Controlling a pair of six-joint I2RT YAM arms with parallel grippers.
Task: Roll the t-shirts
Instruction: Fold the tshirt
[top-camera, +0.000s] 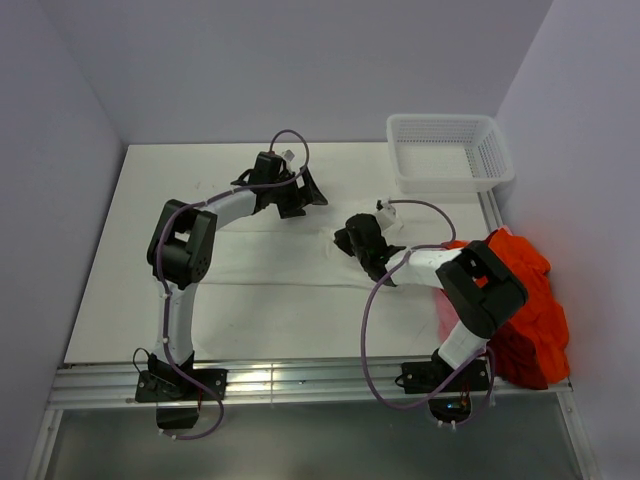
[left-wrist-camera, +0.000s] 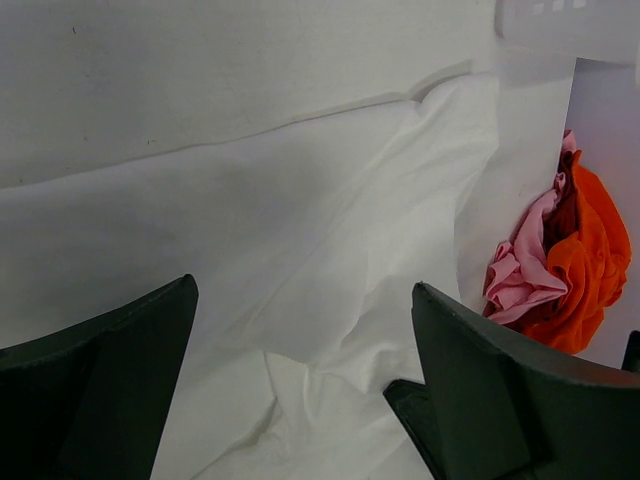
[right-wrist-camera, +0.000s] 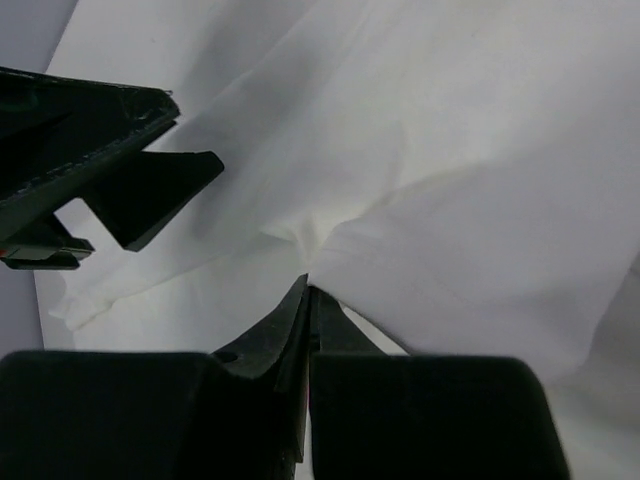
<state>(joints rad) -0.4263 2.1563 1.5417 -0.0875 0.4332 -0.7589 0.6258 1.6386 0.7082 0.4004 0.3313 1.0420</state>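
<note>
The right gripper (right-wrist-camera: 308, 292) is shut, its jaws pinching a fold of the white t-shirt (right-wrist-camera: 450, 150), probably to lift an edge for rolling. Beyond it, the left gripper (top-camera: 298, 196) hangs wide open over the cloth, holding nothing, likely ready for a second hold. The shirt lies spread beneath both, creased at the pinch. Orange t-shirts (top-camera: 525, 300) lie heaped right of the right gripper.

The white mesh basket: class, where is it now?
In the top view, the white mesh basket stands at the far right corner of the table, beyond the right gripper, with the orange-red t-shirts heaped nearer along the right edge.
</note>
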